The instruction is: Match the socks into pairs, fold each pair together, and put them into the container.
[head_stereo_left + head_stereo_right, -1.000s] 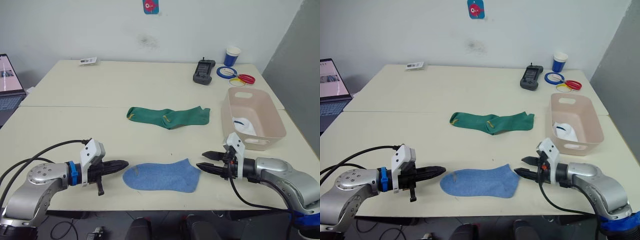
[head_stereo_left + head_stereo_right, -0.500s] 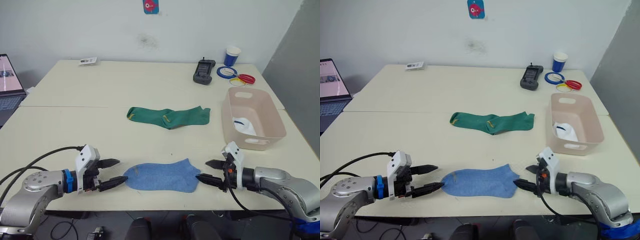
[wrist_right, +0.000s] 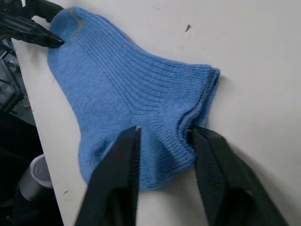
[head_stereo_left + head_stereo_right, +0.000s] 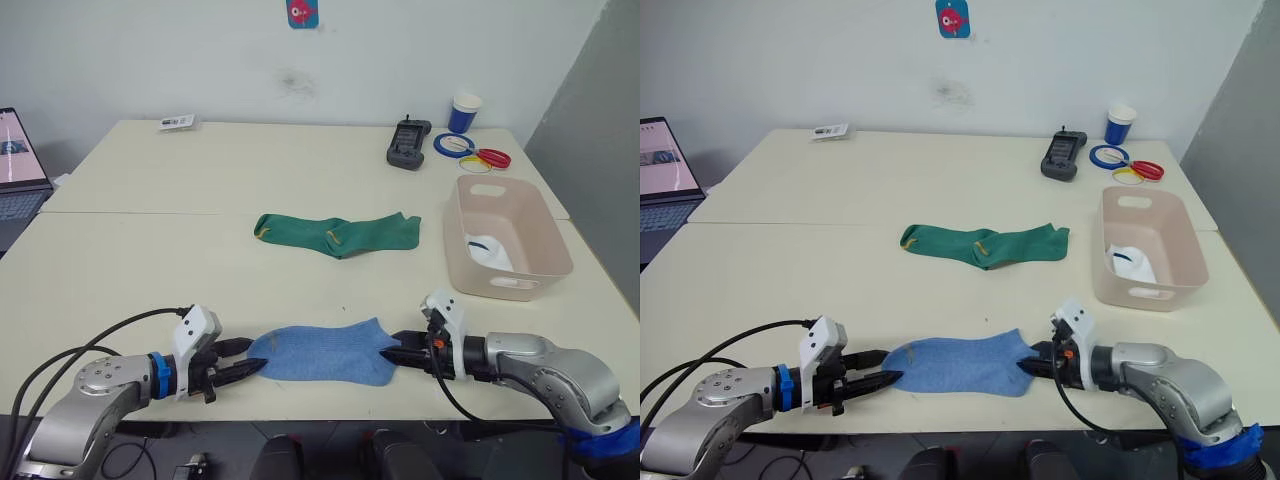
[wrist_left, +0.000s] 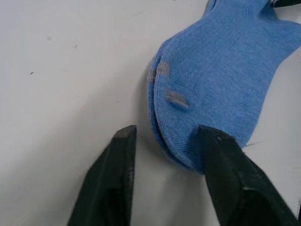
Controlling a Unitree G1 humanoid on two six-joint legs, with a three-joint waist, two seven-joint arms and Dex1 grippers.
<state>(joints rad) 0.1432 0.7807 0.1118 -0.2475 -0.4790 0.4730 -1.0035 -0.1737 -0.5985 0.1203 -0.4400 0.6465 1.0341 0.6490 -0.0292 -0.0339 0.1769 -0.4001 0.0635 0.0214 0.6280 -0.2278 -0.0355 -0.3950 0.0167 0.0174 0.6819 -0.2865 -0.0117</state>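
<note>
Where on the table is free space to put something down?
Bare table lies left of the green socks and behind them. It is crowded at the back right, around the cup, tape rings and container.

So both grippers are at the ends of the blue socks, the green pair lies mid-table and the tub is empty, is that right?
Not quite: the tub holds white socks, as the left eye view shows. The left gripper and right gripper are at the blue socks, and the green pair lies mid-table.
</note>
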